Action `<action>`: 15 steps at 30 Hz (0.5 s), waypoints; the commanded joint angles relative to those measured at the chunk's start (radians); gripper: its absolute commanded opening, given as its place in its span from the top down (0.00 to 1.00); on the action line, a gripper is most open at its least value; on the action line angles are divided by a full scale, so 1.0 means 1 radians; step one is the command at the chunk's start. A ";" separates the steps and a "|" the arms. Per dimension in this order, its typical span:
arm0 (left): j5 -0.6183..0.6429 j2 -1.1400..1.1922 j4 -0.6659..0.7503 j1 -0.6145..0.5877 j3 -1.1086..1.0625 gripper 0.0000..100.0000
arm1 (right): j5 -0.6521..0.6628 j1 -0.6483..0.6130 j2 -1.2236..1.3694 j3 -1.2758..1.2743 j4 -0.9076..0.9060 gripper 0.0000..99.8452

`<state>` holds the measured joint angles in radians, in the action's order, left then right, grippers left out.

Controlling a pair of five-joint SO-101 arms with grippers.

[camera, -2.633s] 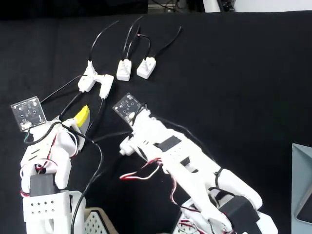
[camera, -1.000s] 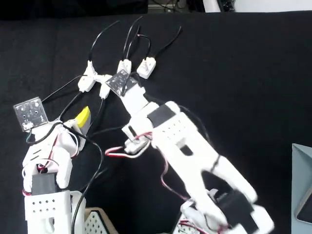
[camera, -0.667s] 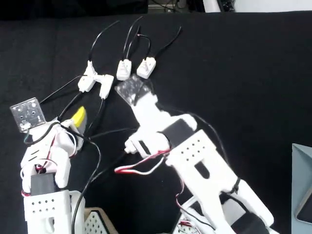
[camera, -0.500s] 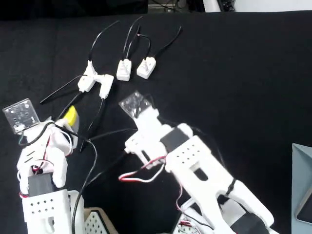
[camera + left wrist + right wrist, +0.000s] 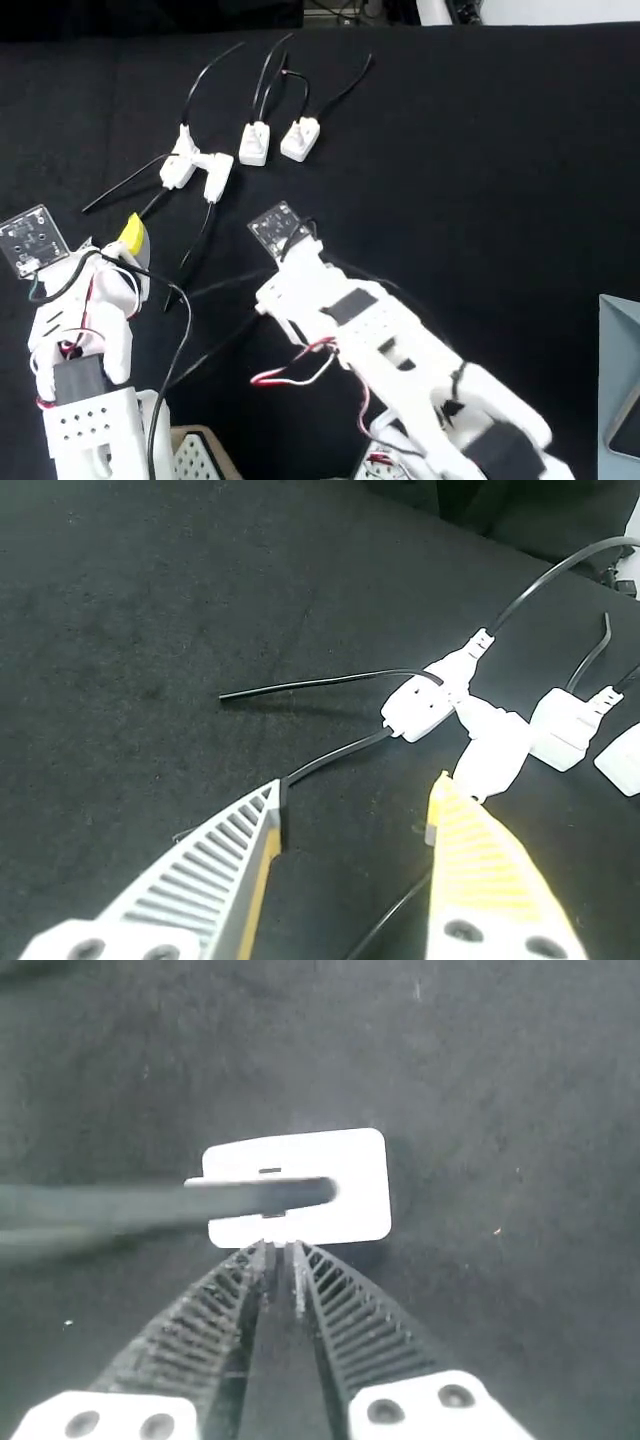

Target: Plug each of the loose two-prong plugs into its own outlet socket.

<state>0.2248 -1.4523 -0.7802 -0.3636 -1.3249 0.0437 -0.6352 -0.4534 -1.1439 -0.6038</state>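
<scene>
The right gripper (image 5: 282,1246) is shut on nothing near a white rectangular two-prong plug (image 5: 300,1185) on the black bench (image 5: 500,150); the left gripper (image 5: 358,783) is hanging partly open near joined white connectors (image 5: 425,702).

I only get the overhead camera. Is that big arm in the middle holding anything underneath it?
Observer: No. Its own wrist camera shows the right gripper shut on nothing, near a white connector with a black cable. I can't tell whether it's a plug or a socket.
Visitor: And the arm with the yellow tip?
Observer: The left gripper is open and holds nothing. It hangs above the black tabletop.
</scene>
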 commanded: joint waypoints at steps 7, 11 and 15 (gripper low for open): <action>0.008 -0.008 0.017 -0.010 0.007 0.77 | -0.012 -0.008 0.367 0.334 0.107 0.98; 0.008 -0.008 0.017 -0.010 0.007 0.77 | -0.011 -0.003 0.441 0.427 0.186 0.98; 0.008 -0.008 0.017 -0.012 0.007 0.77 | -0.008 0.034 0.464 0.473 0.222 0.98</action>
<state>0.2248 -1.4523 -0.7802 -0.3636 -1.3249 0.0391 -0.6306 0.0130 -0.7449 -0.4089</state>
